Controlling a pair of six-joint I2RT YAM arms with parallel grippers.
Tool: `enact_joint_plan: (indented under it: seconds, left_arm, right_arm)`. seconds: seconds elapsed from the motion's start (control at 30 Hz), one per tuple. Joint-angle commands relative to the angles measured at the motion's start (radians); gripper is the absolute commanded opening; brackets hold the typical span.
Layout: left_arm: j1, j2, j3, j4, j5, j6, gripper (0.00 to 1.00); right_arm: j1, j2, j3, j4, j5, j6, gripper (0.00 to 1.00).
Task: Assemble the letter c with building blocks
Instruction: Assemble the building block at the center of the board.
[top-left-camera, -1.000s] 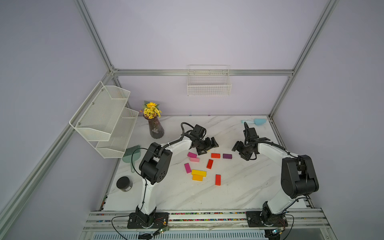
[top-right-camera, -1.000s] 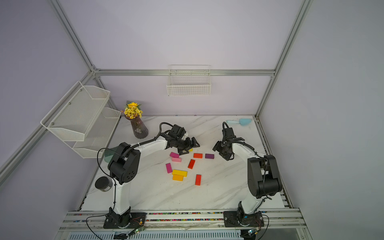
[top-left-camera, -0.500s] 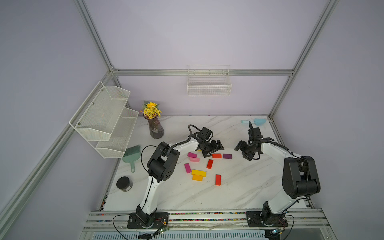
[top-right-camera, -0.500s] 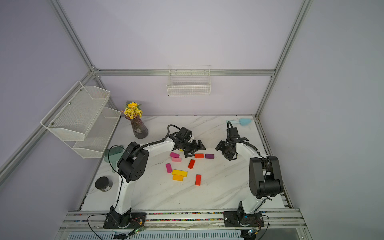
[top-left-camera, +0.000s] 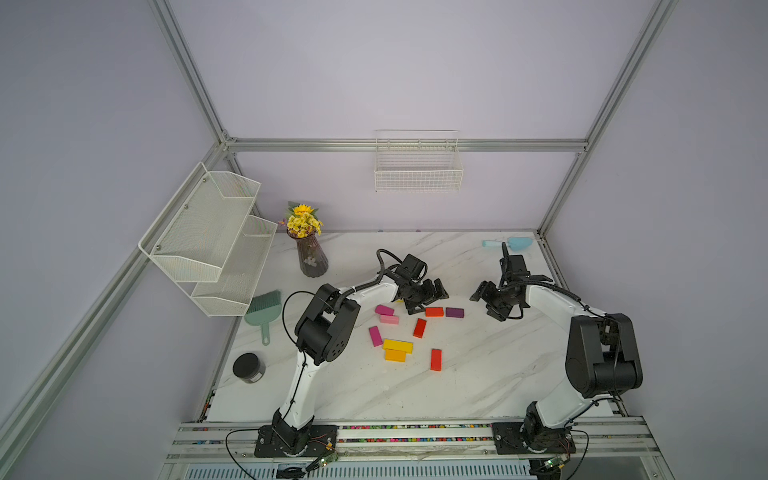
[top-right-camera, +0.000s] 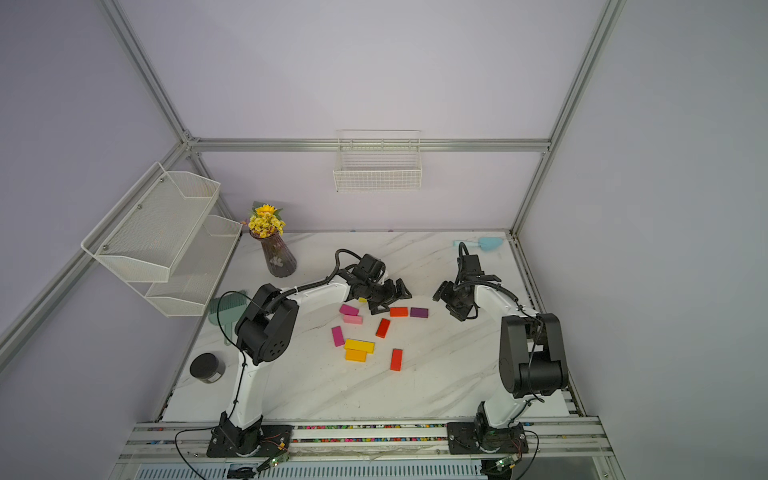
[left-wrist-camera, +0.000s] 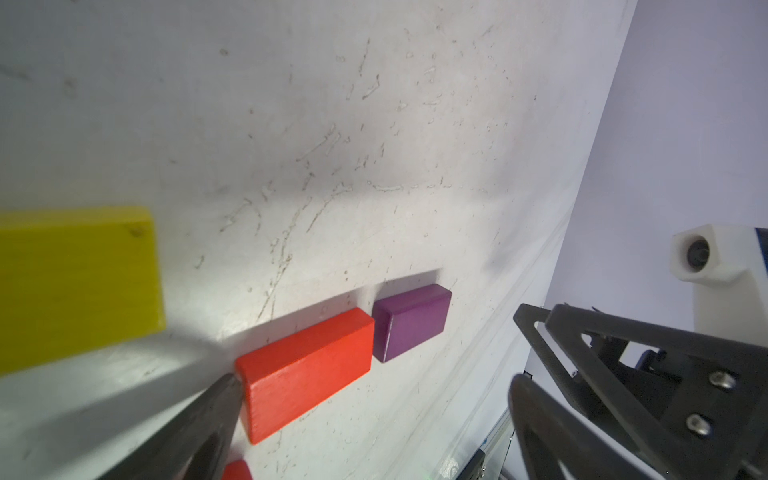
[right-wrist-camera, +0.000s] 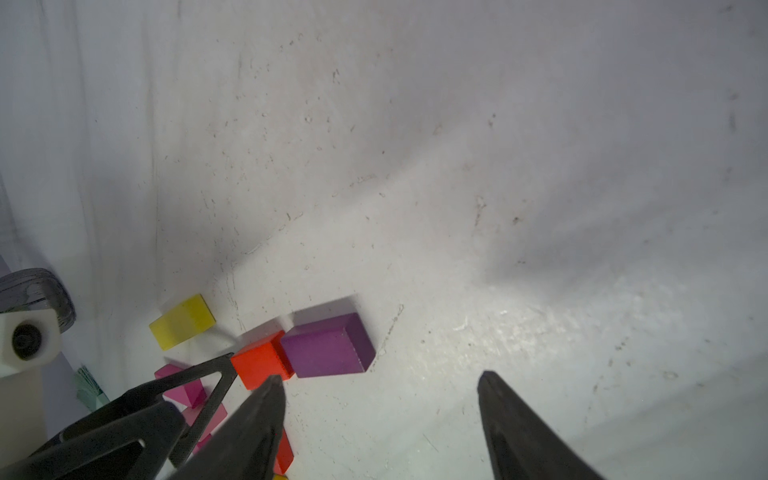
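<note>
The left tool is standing wide open low over the white marble surface. One fingertip is touching the end of a flat red-orange rectangular block. A dark purple rectangular block is lying just beside that block's other end, in line with it. A yellow block is resting near them, under the left wrist. The right tool is hovering near the purple block, its jaws standing partly apart and gripping nothing. The other building blocks, magenta, pink, red, yellow and orange, are lying scattered between the two arms, nearer the front edge.
</note>
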Motion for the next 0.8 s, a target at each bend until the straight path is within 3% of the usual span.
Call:
enact_joint_plan:
  seconds: [0.0, 0.77]
  left_arm:
    - [-0.013, 0.006, 0.040, 0.022, 0.001, -0.021, 1.00]
    - [-0.038, 0.024, 0.062, 0.041, 0.007, -0.053, 1.00]
  right_arm:
    - [-0.007, -0.023, -0.003, -0.023, -0.011, -0.009, 0.75]
    - [-0.019, -0.016, 0.004, -0.030, -0.029, -0.024, 0.75]
